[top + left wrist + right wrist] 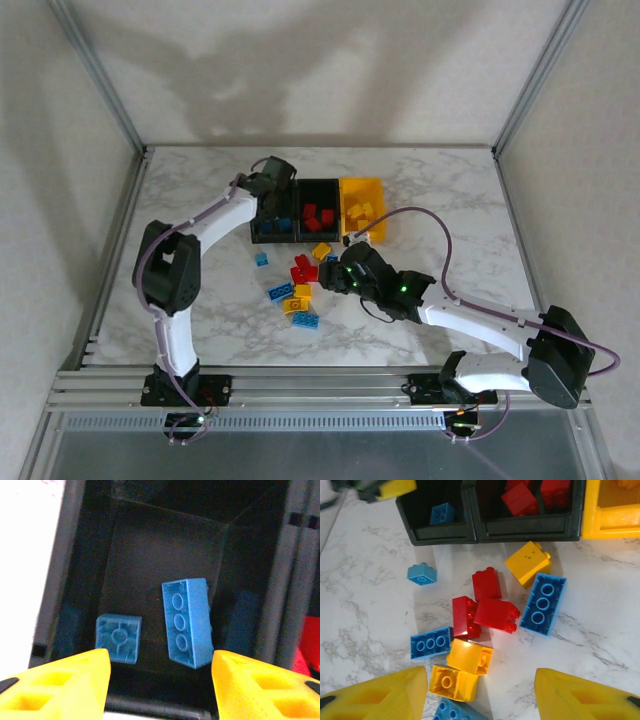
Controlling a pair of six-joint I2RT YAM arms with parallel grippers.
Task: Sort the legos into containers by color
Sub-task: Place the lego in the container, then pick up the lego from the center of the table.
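Above the left black bin (150, 545), the left gripper (160, 666) hangs with its jaws spread wide and nothing between them. Two blue bricks (189, 622) lie on the bin floor below. The right gripper (481, 680), equally wide open and empty, hovers over loose bricks (492, 614) in red, yellow and blue on the marble table (365, 605), just in front of the bins. Red bricks (520, 499) sit in the middle black bin (525, 527), and the yellow bin (615, 517) adjoins it.
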